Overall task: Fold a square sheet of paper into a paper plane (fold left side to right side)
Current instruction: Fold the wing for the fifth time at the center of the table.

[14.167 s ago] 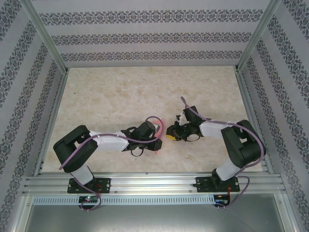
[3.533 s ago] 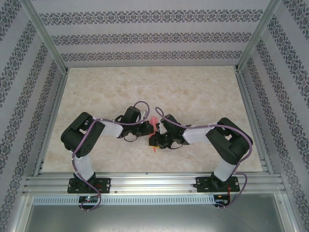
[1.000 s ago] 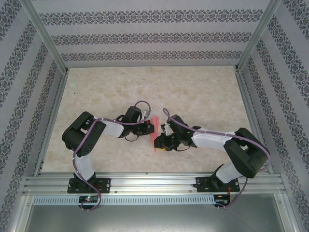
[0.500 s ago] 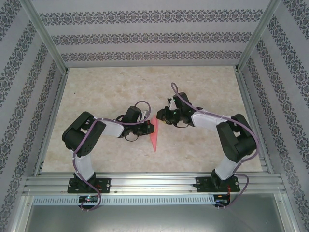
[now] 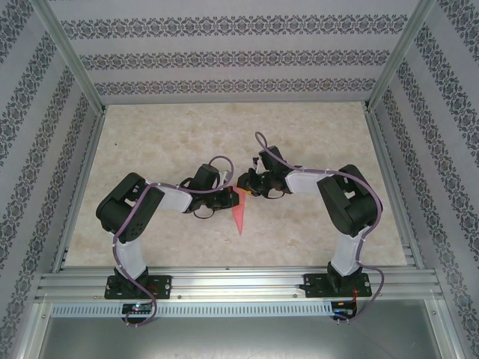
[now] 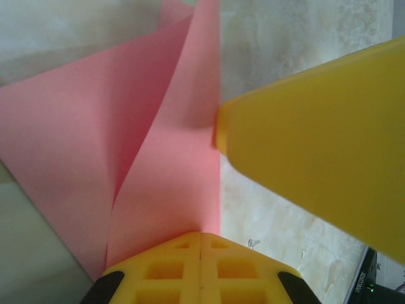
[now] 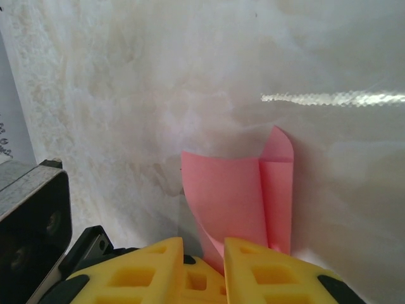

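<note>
The square sheet of paper (image 5: 238, 213) is creased into a long salmon-red pointed shape on the table, tip toward the near edge. My left gripper (image 5: 228, 196) is shut on its wide upper end. In the left wrist view the yellow fingertips (image 6: 201, 235) meet on the paper (image 6: 158, 164), whose two flaps spread apart above. My right gripper (image 5: 243, 182) sits just beyond, facing the left one. It is open, and a curled flap of the paper (image 7: 237, 190) runs into the gap of that gripper (image 7: 204, 244). One right finger (image 6: 316, 158) touches the paper's edge.
The marbled tabletop (image 5: 224, 134) spreads beyond both grippers. Aluminium rails (image 5: 232, 283) run along the near edge, and patterned walls (image 5: 239, 60) close in the back and sides. The left arm's black body (image 7: 31, 218) is close by on the left in the right wrist view.
My right gripper left the paper's near part, swung to the far side, then closed in on the left gripper's end. The paper now lies out as a long point.
</note>
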{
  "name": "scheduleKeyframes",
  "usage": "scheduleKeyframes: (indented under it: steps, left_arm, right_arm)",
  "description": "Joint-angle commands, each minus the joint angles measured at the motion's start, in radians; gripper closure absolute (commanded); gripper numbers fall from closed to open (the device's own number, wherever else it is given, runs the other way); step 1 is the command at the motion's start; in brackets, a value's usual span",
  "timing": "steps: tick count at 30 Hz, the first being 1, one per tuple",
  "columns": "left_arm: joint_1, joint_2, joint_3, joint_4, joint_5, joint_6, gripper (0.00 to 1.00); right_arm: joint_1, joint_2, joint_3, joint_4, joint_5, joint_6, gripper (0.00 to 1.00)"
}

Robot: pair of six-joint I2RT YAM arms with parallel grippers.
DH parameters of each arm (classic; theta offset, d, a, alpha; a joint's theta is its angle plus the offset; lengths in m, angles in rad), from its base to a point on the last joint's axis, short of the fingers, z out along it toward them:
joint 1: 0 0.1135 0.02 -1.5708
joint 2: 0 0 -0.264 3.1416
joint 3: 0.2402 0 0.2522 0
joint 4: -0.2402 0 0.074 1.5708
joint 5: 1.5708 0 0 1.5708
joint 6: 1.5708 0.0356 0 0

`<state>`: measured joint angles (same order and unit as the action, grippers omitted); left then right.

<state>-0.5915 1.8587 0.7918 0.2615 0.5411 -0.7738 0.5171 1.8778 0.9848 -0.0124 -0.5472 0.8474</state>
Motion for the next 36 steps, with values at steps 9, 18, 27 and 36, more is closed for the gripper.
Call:
scheduleKeyframes:
  steps: [9, 18, 27, 36]
  left_arm:
    - [-0.004, -0.129, -0.044, -0.084, -0.061, 0.053, 0.77]
    - [-0.018, -0.252, -0.09, -0.068, -0.029, -0.017, 0.72]
    - [-0.154, -0.317, -0.077, -0.116, -0.072, -0.062, 0.76]
    - [-0.182, -0.267, -0.124, -0.11, -0.1, -0.074, 0.76]
  right_arm:
    - [0.005, 0.052, 0.034, -0.001, 0.026, 0.011, 0.76]
    - [0.005, 0.038, 0.029, -0.002, 0.024, 0.004, 0.75]
    - [0.004, 0.035, 0.03, -0.003, 0.027, -0.002, 0.75]
    - [0.006, 0.035, 0.029, -0.005, 0.027, -0.005, 0.75]
